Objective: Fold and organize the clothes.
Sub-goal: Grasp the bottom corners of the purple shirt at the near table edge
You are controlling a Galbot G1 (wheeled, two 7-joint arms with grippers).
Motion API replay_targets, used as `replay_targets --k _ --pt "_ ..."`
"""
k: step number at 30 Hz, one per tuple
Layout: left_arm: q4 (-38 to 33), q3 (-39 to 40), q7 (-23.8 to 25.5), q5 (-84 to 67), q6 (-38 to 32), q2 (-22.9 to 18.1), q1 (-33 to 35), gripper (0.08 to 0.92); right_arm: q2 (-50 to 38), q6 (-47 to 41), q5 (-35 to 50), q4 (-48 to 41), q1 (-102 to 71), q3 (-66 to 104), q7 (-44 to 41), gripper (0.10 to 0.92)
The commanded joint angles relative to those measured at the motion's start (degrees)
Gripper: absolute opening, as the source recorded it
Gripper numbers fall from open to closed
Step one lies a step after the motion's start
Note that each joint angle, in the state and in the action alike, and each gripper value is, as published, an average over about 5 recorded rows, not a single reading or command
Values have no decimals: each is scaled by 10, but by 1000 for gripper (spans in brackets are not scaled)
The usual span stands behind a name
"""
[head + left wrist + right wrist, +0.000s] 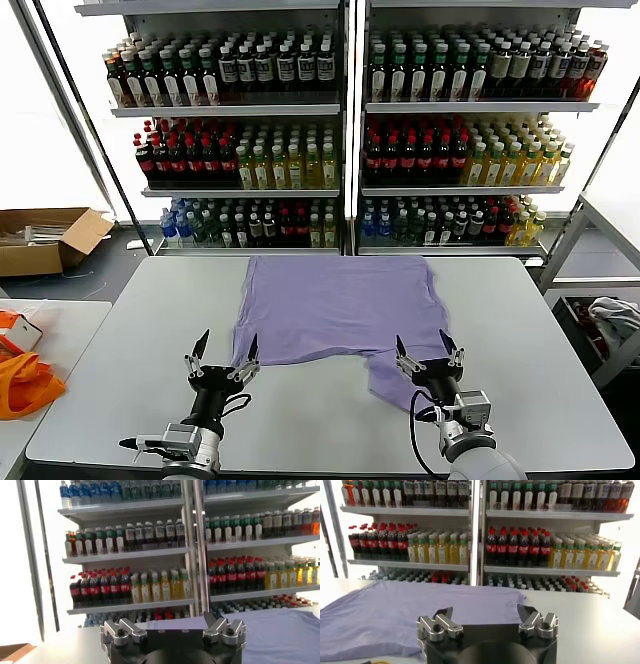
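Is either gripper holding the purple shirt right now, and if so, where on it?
Nothing is held. The left gripper and right gripper are both open, near the T-shirt's closest edge.

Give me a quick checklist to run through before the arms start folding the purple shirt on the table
1. Shirt lies on the table: ok. The lavender T-shirt is spread on the grey table, plain side up.
2. Shirt lies flat: not ok. Its near right corner hangs in an uneven flap.
3. Left gripper ready: ok. Jaws open, at the shirt's near left corner.
4. Right gripper ready: ok. Jaws open, at the near right flap.
5. Grippers hold nothing: ok. No fabric between either pair of jaws.
6. Orange bag out of the way: ok. It sits on the separate side table to the left.
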Motion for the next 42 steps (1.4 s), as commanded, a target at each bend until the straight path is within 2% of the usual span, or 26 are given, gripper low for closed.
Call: replay_targets --k 1,42 --pt "0 0 0 0 1 1 0 823 0 0 0 2 -1 2 0 823" --pt "10 -4 5 -32 11 15 -10 823 1 -3 -1 24 -43 14 9 823"
